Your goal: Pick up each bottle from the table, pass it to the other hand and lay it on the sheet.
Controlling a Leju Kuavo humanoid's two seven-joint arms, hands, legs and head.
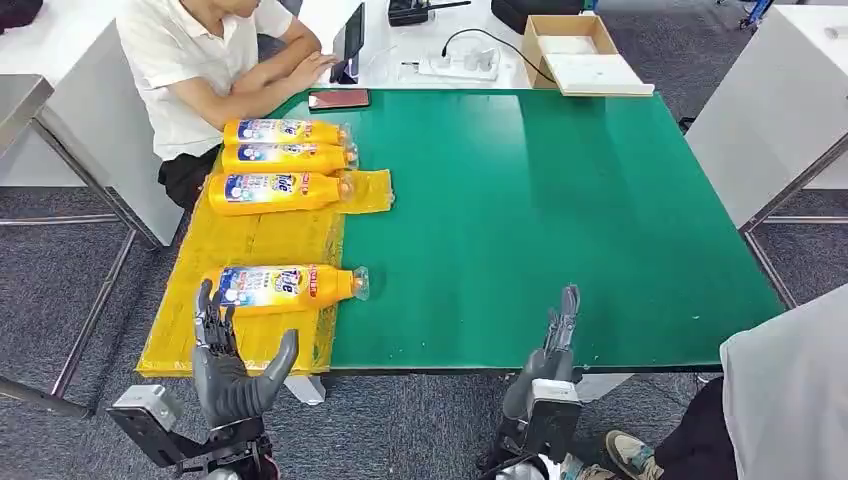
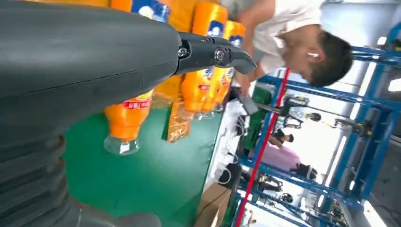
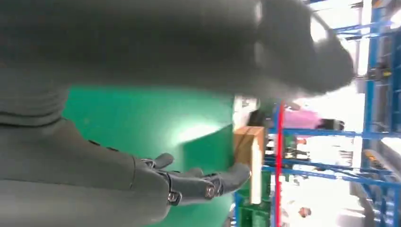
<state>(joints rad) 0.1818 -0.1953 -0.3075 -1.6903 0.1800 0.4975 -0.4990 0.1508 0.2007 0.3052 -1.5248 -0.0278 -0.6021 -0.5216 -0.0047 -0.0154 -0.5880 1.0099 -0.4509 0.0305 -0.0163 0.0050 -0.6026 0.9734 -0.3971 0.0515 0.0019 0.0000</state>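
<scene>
Several orange bottles with clear caps lie on their sides on the yellow sheet (image 1: 255, 240) at the green table's left side. Three lie together at the far end, the nearest of them (image 1: 275, 192). A fourth bottle (image 1: 285, 286) (image 2: 126, 118) lies alone near the front edge. My left hand (image 1: 230, 365) (image 2: 94, 61) hovers just in front of that bottle, fingers spread, holding nothing. My right hand (image 1: 555, 345) (image 3: 189, 182) stands at the table's front edge, fingers straight, empty.
A person in a white shirt (image 1: 205, 60) sits at the far left corner beside a phone (image 1: 338, 99). A cardboard box (image 1: 580, 55) and a power strip (image 1: 455, 66) lie behind the green table (image 1: 560, 210). Another person's knee and shoe (image 1: 630, 455) are at the front right.
</scene>
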